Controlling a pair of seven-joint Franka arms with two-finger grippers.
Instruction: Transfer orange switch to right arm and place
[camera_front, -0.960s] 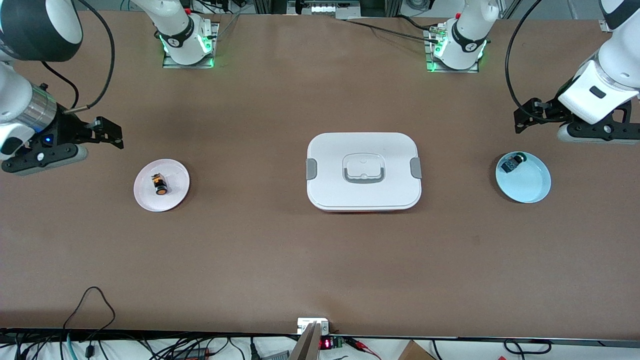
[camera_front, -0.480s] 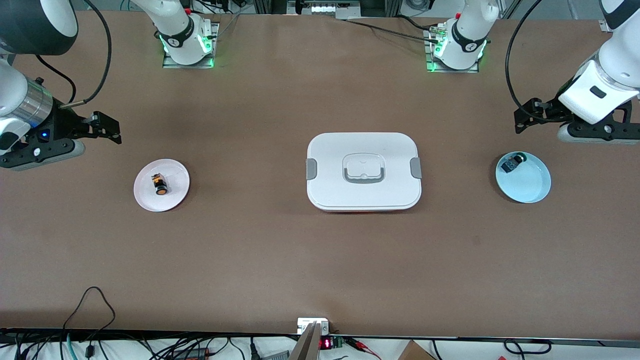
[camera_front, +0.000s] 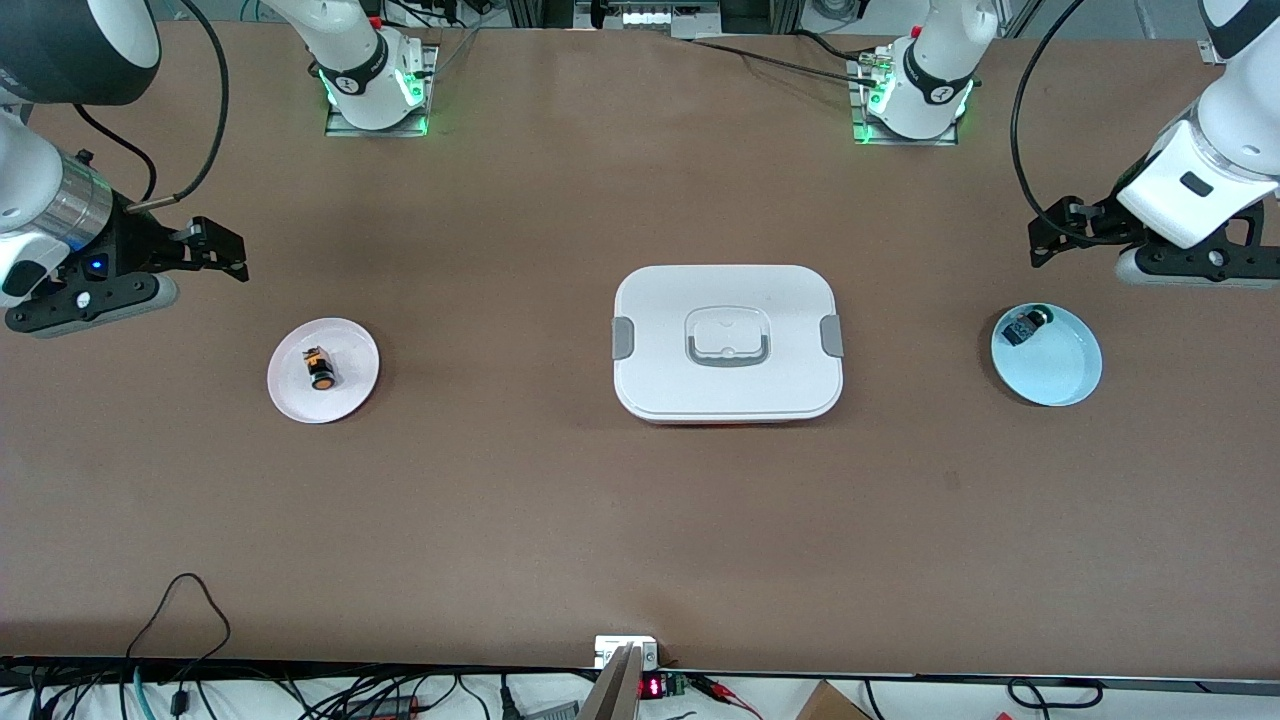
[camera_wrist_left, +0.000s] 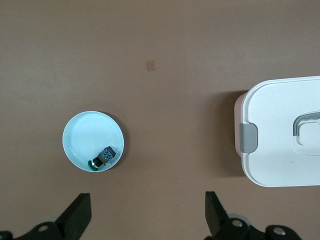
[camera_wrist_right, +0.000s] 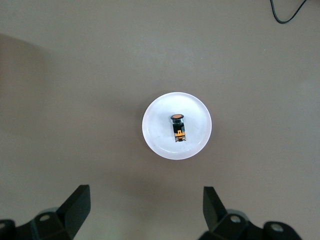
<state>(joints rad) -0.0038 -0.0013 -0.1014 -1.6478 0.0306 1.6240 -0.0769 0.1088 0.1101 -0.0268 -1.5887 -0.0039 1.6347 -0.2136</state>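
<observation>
The orange switch (camera_front: 321, 372) lies on its side on a small white plate (camera_front: 350, 395) toward the right arm's end of the table. In the right wrist view the orange switch (camera_wrist_right: 177, 126) lies in the middle of that white plate (camera_wrist_right: 155, 135), its orange cap showing. My right gripper (camera_front: 222, 250) hangs open and empty over bare table beside the plate; its fingertips (camera_wrist_right: 75, 202) frame bare table short of the plate. My left gripper (camera_front: 1050, 238) waits open and empty over the table at the left arm's end, its fingertips (camera_wrist_left: 77, 212) wide apart.
A white lidded box (camera_front: 660, 380) with a grey handle sits mid-table; its corner shows as box (camera_wrist_left: 270, 165). A pale blue plate (camera_front: 1060, 375) holds a green-capped switch (camera_front: 1025, 325), also visible as switch (camera_wrist_left: 102, 157). A black cable (camera_front: 185, 590) loops near the front edge.
The right gripper has shifted a little away from the white plate, toward the robots' bases. The left arm, both switches and the box have not moved.
</observation>
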